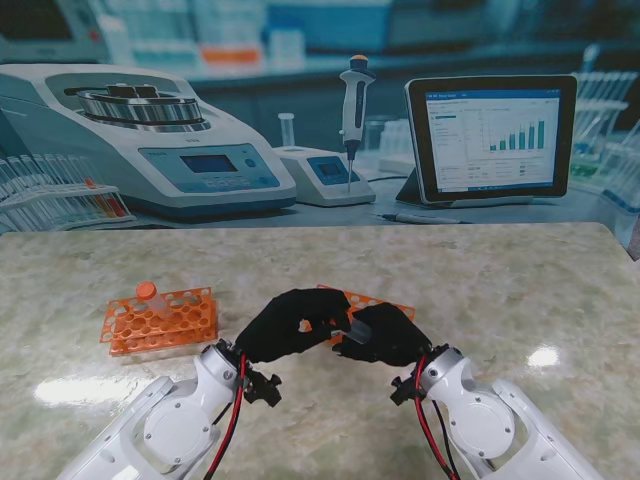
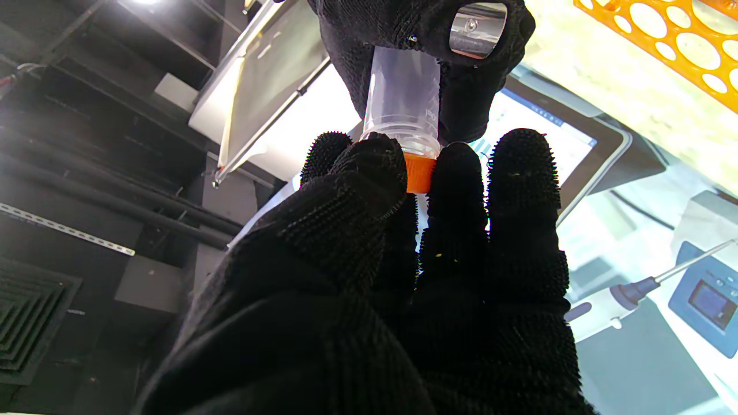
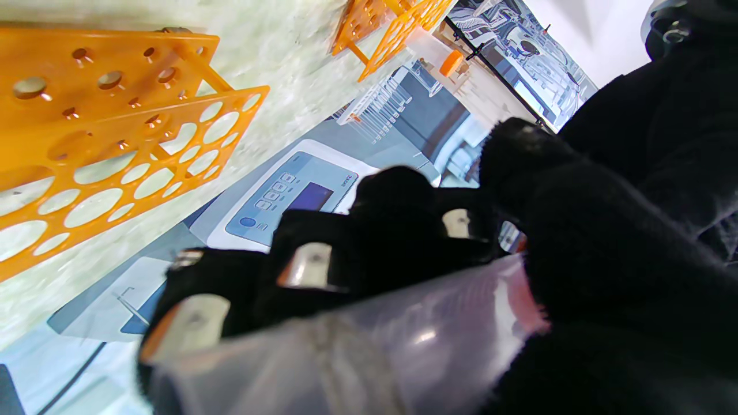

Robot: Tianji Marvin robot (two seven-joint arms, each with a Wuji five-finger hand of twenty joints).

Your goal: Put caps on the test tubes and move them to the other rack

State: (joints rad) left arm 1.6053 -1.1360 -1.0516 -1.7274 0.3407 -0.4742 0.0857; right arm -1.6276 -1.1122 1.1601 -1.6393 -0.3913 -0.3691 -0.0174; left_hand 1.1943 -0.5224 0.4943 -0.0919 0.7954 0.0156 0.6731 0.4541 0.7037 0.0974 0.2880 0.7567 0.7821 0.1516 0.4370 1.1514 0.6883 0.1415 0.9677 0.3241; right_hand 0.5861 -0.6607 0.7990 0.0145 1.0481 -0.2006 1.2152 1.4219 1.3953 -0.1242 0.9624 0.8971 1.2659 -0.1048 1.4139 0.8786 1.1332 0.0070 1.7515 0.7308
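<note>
One test tube [image 2: 403,98] is in hand, held in the air in front of the right rack, with an orange cap [image 2: 420,172] seated at its mouth. The right hand [image 1: 385,335] is closed round the tube body; the left hand [image 1: 290,322] pinches the cap. Judged step: capping, not yet transfer. The next move calls for turning the cap home while the tube is held steady. The left wrist view alone shows cap meeting tube; the stand view hides that joint behind the gloves, but alone places both hands over the bench [image 1: 500,290], the near rack [image 1: 385,303] behind them, and the left rack [image 1: 160,322] already bearing one capped tube [image 1: 150,296].
</note>
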